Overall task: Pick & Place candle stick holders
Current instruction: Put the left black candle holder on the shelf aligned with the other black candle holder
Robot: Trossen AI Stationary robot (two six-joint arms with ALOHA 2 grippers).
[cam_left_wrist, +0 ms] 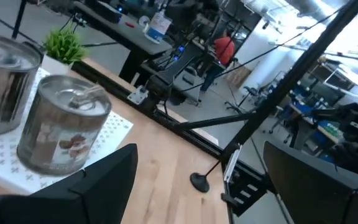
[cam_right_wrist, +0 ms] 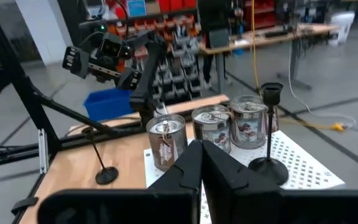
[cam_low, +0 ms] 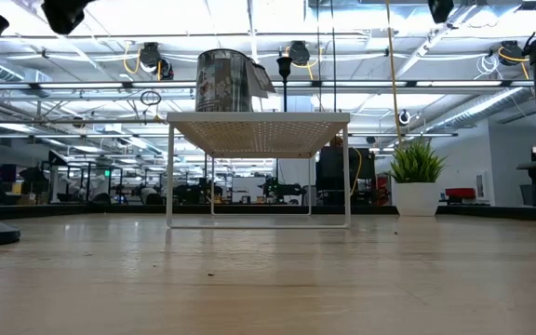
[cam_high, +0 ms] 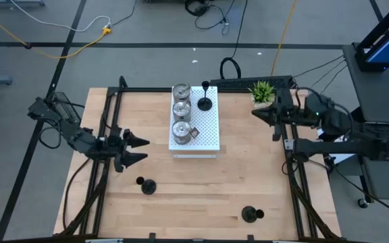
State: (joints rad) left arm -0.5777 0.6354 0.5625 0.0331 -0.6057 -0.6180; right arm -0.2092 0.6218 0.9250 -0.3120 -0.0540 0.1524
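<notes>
Three silver cans stand in a row on the white perforated board point(cam_high: 204, 138), and one black stemmed holder point(cam_high: 205, 102) stands beside them on the board. They also show in the right wrist view, the cans point(cam_right_wrist: 211, 127) and the black holder point(cam_right_wrist: 267, 163). Two more black holders stand on the table, one near left point(cam_high: 147, 186) and one near right point(cam_high: 251, 214). My left gripper point(cam_high: 144, 150) is open and empty, left of the board. My right gripper point(cam_high: 255, 113) is shut and empty, right of the board.
A small green potted plant point(cam_high: 263, 91) stands at the table's far right corner. The board is a raised stand on thin legs point(cam_low: 259, 126). Bare wood lies between the board and the table's near edge. Black frame rails point(cam_high: 107, 135) run along both table sides.
</notes>
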